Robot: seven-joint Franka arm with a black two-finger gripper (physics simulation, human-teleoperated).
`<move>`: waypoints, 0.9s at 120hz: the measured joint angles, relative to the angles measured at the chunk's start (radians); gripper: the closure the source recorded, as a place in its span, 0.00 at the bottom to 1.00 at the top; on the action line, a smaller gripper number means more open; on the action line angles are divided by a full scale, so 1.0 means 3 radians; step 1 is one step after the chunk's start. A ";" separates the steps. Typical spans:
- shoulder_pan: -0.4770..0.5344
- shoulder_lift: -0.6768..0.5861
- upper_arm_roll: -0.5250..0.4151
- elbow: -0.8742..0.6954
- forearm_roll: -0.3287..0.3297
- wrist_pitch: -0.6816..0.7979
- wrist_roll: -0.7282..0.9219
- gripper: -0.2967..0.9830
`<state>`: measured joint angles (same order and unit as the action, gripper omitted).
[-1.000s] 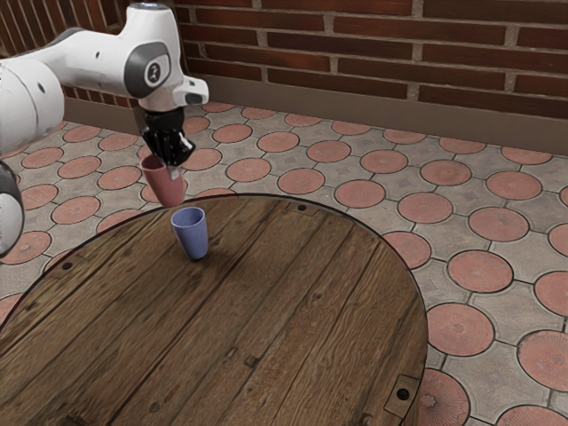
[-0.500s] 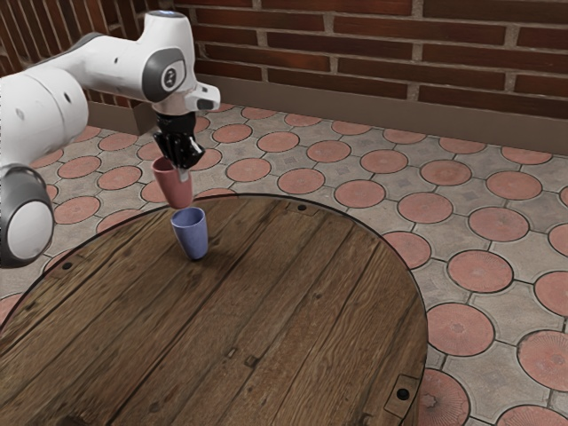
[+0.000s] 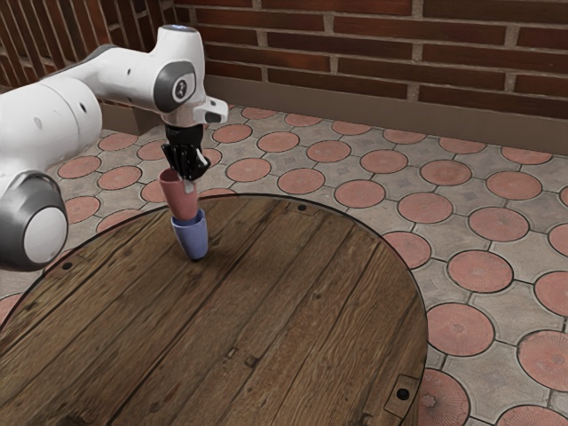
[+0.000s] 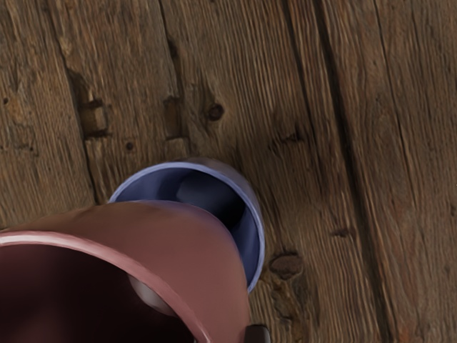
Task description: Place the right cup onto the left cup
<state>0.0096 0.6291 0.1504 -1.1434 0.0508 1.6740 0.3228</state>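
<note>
One pink cup (image 3: pixel 180 197), wall pinched in the nearly closed gripper (image 3: pixel 185 183), base down, presumably for nesting in one blue cup (image 3: pixel 193 241), mouth up near the bench's (image 3: pixel 293 293) rim.

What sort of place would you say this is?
Probably a patio or rustic courtyard, rendered in simulation: it has a brick wall, a tiled floor patterned with reddish circles and a round wooden table.

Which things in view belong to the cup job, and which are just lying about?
Job:
- pink cup, in the claw
- blue cup, the one to stack onto

Just surroundings:
- wooden table, under the blue cup
- brick wall
- tiled floor
</note>
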 joint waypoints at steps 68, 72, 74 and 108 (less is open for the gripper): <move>0.0024 0.0241 0.0000 0.0134 -0.0079 -0.0012 0.0045 0.73; 0.0023 0.0238 0.0007 0.0131 -0.0123 -0.0017 0.0047 0.67; 0.0022 0.0235 0.0010 0.0130 -0.0142 -0.0019 0.0048 0.64; 0.0009 -0.0439 0.0026 -0.0252 -0.0255 -0.0042 0.0060 0.34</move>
<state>0.0124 0.4974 0.1580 -1.2189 -0.0256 1.6614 0.3407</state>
